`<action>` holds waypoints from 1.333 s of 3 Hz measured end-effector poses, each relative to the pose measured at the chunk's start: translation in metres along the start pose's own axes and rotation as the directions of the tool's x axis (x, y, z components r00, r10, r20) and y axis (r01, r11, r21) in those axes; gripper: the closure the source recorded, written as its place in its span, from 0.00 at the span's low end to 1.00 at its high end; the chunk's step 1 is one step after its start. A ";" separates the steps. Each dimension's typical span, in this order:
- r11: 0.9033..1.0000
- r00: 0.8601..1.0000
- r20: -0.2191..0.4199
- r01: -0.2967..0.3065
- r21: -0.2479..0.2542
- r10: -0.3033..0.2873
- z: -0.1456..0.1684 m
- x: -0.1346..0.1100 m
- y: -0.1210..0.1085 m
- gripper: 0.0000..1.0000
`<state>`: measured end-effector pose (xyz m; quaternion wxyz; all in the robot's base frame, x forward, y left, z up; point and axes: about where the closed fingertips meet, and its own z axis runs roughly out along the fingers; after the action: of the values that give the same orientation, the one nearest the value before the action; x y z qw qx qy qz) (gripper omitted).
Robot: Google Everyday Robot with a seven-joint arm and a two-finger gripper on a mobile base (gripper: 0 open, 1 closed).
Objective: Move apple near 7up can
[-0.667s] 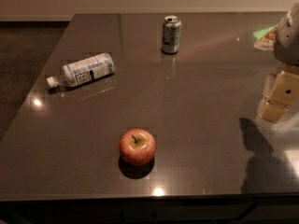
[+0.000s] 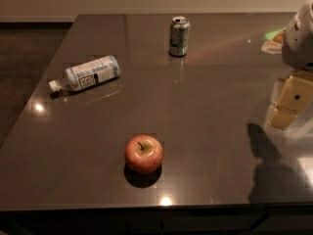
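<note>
The red apple (image 2: 144,153) with yellowish patches and a dark stem sits near the front edge of the dark table (image 2: 210,131). The silver-and-green 7up can (image 2: 179,35) stands upright at the back middle of the table, far from the apple. My gripper (image 2: 289,104), with yellowish parts below a white arm body (image 2: 299,38), hangs over the table's right side. It is well to the right of the apple and holds nothing that I can see.
A clear plastic bottle (image 2: 85,74) with a white-blue label lies on its side at the left. A pale finger of my gripper shows at the back right, by the arm. The table's left edge drops to a dark floor (image 2: 24,67).
</note>
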<state>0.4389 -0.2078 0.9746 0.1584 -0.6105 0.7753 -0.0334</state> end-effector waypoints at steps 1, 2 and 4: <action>0.999 0.999 0.020 0.035 -0.034 -0.034 0.017 -0.022 0.008 0.00; 0.992 0.992 0.085 0.101 -0.078 -0.095 0.042 -0.059 0.026 0.00; 0.971 0.961 0.224 0.196 -0.135 -0.162 0.071 -0.112 0.060 0.00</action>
<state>0.4259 -0.0755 0.9157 0.1881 -0.6889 0.6956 0.0783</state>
